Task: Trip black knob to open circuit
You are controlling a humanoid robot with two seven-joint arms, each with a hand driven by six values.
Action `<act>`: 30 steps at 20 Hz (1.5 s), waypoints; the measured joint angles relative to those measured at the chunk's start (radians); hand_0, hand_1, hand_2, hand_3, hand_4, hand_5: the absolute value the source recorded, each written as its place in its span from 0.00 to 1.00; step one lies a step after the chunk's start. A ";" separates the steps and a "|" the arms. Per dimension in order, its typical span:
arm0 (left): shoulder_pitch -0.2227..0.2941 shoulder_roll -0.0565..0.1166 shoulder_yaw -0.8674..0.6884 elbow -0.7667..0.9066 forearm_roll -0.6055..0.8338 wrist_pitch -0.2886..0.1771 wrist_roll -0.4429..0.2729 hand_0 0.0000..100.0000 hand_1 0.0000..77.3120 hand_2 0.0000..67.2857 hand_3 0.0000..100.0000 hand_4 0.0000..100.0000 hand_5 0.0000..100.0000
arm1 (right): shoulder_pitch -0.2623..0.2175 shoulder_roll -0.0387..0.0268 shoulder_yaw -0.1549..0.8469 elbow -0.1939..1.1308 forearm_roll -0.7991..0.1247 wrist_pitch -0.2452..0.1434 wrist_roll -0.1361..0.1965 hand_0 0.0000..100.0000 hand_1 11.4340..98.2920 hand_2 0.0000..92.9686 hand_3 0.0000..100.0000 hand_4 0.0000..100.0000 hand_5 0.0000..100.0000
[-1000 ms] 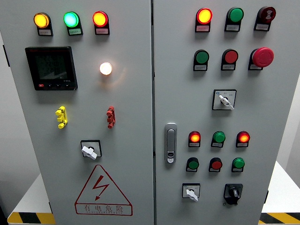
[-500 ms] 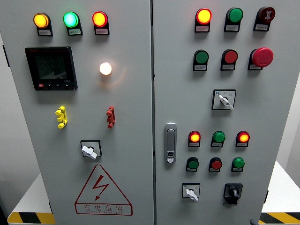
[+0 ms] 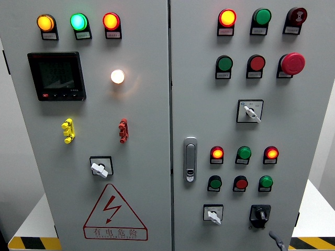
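**Operator:** Where was the control for this task located?

**Technician:** The small black rotary knob on its black square plate (image 3: 259, 214) sat at the lower right of the grey sheet-metal cabinet's right door (image 3: 309, 130). It was just right of a white-handled selector switch (image 3: 213, 214) and below a row of three round push buttons, of which the green one (image 3: 266, 182) was nearest above it.

**Operator:** Had the knob been operated?

**Technician:** Judged from the panel, no. Nothing touched the knob. The two red-lit round indicator lamps (image 3: 216, 153) in the row above remained illuminated, as did the lamps along the top of the left door.

**Operator:** Where was the robot's hand?

**Technician:** Only a thin dark grey fingertip (image 3: 277, 240) showed at the bottom edge, below and slightly right of the knob, near it but apart. Its arm was not visible, so left or right could not be assigned. Finger spread could not be determined.

**Operator:** What remained?

**Technician:** The whole operation, in my estimate: reach the knob, grasp it, and rotate it to the tripped position.
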 measured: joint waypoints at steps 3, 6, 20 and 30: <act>0.000 0.000 0.000 0.000 0.000 0.000 0.000 0.00 0.05 0.19 0.21 0.07 0.02 | 0.020 0.0005 0.001 -0.017 0.006 0.000 -0.001 0.88 0.67 0.07 0.95 0.95 1.00; 0.000 0.000 0.000 0.000 0.000 0.000 0.000 0.00 0.05 0.19 0.21 0.07 0.02 | 0.034 0.0013 0.003 -0.029 0.010 0.000 -0.002 0.88 0.66 0.07 0.95 0.95 1.00; 0.000 0.000 0.000 0.001 0.000 0.000 0.000 0.00 0.05 0.19 0.21 0.07 0.02 | 0.109 0.0133 0.000 -0.103 0.032 0.001 -0.004 0.91 0.65 0.07 0.95 0.95 1.00; -0.001 0.000 0.000 -0.001 0.000 0.000 0.000 0.00 0.05 0.19 0.21 0.07 0.02 | 0.111 0.0197 -0.005 -0.105 0.062 -0.002 -0.014 0.93 0.62 0.07 0.95 0.95 1.00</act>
